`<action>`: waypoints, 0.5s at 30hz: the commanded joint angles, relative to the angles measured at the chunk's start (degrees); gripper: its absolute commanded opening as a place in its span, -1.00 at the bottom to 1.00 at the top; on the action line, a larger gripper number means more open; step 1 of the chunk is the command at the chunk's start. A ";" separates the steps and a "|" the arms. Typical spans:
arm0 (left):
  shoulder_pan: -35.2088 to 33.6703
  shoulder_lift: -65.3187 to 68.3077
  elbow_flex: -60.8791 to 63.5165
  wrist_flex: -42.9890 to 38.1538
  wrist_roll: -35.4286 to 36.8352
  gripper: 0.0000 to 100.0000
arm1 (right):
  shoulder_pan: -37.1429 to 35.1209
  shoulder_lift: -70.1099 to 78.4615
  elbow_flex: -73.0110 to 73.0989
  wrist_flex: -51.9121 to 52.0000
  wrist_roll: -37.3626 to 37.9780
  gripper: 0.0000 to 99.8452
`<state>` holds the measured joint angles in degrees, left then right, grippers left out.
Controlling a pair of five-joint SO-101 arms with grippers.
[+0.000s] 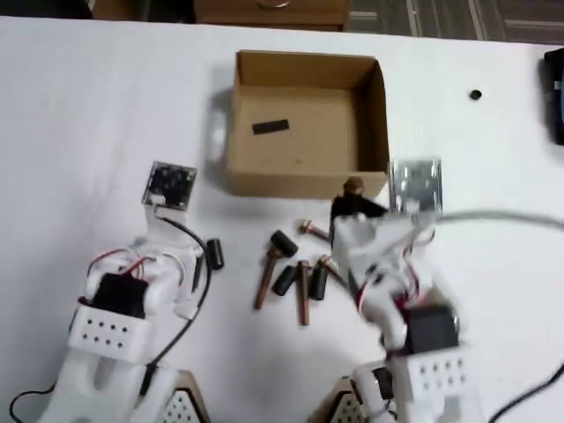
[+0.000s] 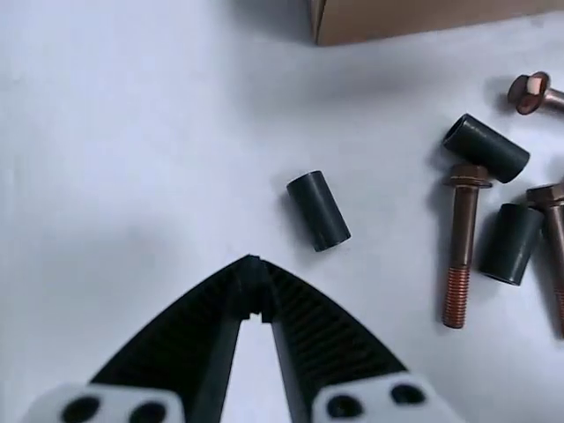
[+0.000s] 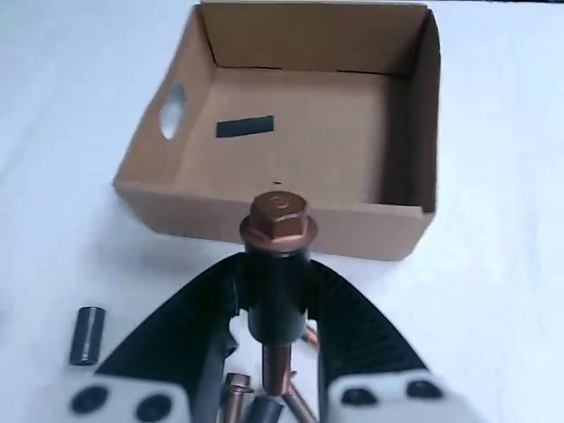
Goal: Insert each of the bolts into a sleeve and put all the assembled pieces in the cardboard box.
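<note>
My right gripper (image 3: 276, 286) is shut on a black sleeve (image 3: 276, 300) with a copper bolt (image 3: 278, 220) pushed through it. It holds the piece upright just in front of the cardboard box (image 1: 304, 181), whose near wall (image 3: 264, 211) is close behind the bolt head. My left gripper (image 2: 254, 269) is shut and holds nothing. A lone black sleeve (image 2: 319, 211) lies a short way ahead of its tips. Between the arms lie loose bolts (image 1: 264, 278) (image 1: 303, 293) (image 1: 310, 228) and sleeves (image 1: 283, 242) (image 1: 284, 280) (image 1: 318, 282).
A black strip (image 1: 270, 127) lies flat on the floor of the open box. A small dark item (image 1: 475, 94) rests on the white table at the far right, and a dark object (image 1: 555, 84) sits at the right edge. White table spreads to the left of the box.
</note>
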<state>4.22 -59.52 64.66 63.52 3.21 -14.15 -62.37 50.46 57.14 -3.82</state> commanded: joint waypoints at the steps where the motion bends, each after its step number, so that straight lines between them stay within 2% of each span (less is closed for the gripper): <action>1: 0.62 -0.79 2.59 -4.66 -0.62 -0.96 | 1.89 18.68 -18.55 2.51 3.69 -0.96; 12: 0.62 -0.79 12.00 -14.68 -0.53 -0.96 | 4.79 68.09 -68.31 17.19 5.01 -0.96; 15: 0.62 -0.79 16.48 -19.34 -0.53 -0.96 | 4.79 78.55 -79.47 19.74 8.70 -0.96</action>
<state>4.22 -59.52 78.64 48.48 2.95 -9.67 7.69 -15.12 74.90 2.42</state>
